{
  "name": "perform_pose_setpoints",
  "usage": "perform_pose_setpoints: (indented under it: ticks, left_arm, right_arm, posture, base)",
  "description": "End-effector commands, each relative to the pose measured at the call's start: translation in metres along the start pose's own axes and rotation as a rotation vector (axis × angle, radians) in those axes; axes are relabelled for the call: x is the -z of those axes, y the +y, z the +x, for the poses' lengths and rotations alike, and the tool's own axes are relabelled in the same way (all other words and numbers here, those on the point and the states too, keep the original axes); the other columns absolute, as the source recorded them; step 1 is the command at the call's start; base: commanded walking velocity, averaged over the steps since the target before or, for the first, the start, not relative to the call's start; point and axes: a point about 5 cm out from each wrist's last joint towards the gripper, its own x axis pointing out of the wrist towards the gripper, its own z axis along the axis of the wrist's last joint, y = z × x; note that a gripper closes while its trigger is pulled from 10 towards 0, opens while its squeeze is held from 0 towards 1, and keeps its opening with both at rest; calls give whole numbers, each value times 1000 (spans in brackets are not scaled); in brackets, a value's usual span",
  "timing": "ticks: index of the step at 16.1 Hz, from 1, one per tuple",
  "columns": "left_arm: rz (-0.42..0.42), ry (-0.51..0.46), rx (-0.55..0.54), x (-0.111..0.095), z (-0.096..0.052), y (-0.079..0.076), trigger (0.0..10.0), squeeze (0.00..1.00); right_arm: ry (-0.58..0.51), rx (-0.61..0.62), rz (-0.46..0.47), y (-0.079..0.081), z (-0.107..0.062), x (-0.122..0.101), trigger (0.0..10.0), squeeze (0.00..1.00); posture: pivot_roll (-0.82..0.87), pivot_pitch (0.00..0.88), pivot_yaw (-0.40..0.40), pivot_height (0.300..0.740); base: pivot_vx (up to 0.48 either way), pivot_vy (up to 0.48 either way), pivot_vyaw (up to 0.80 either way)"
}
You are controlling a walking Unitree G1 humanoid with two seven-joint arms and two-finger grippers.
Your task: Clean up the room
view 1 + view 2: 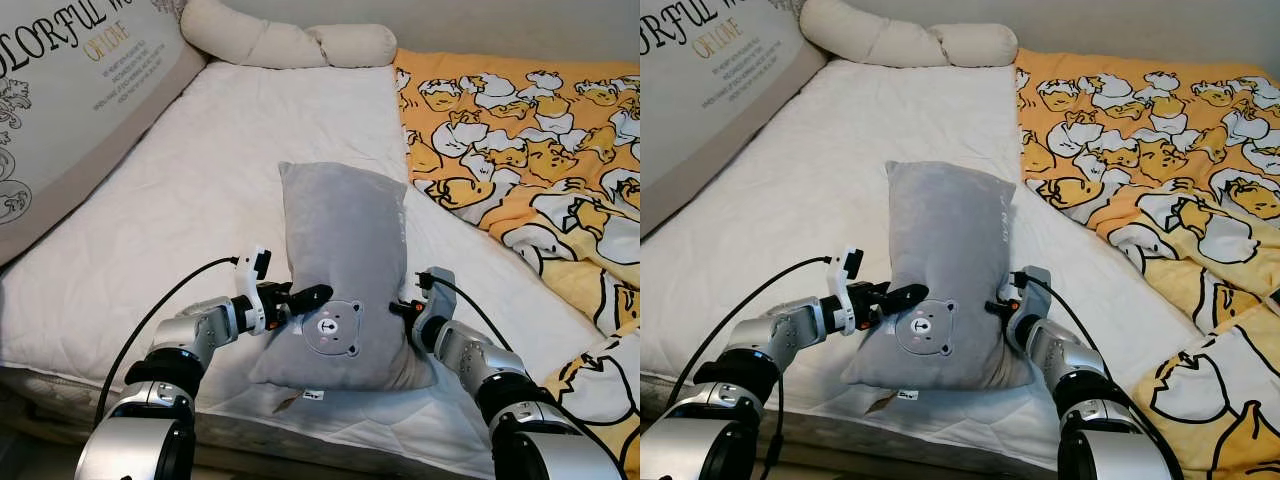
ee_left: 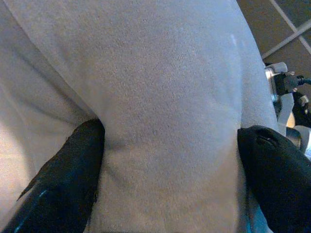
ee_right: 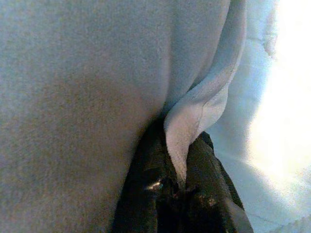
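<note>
A grey pillow (image 1: pixel 345 260) with a bear face near its lower end is held up over the near part of the white bed (image 1: pixel 200 180), its top leaning away from me. My left gripper (image 1: pixel 300 298) grips its left side. In the left wrist view the black fingers (image 2: pixel 68 179) press into the grey fabric (image 2: pixel 165 97) from both sides. On the pillow's right edge sits my right gripper (image 1: pixel 405 305). Its fingers (image 3: pixel 150 194) are pinched on a fold of the pillow's seam (image 3: pixel 204 111).
A yellow blanket (image 1: pixel 530 150) with a duck print covers the bed's right side. A cream bolster (image 1: pixel 290 42) lies at the far end, and a large printed cushion (image 1: pixel 70 100) leans along the left. The mattress's front edge (image 1: pixel 300 430) runs just below my arms.
</note>
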Motion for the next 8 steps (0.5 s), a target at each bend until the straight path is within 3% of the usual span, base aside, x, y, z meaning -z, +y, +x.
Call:
perform_pose_setpoints:
  ticks: [1,3,8]
  left_arm:
    - [15,66,3,7,9,-5,0,0]
    - [-6,10,-33,1,12,-4,0,0]
    - [1,12,-43,1,15,-4,0,0]
  right_arm:
    - [-11,-61,-27,16,7,-9,0,0]
    - [3,-59,-93,16,6,-8,0,0]
    - [40,-73,-8,19,9,-12,0,0]
  posture:
    - [-44,0,32,740]
    - [-41,0,36,740]
    - [-34,0,47,740]
  base:
    - [0,0,0]
    - [0,0,0]
    - [0,0,0]
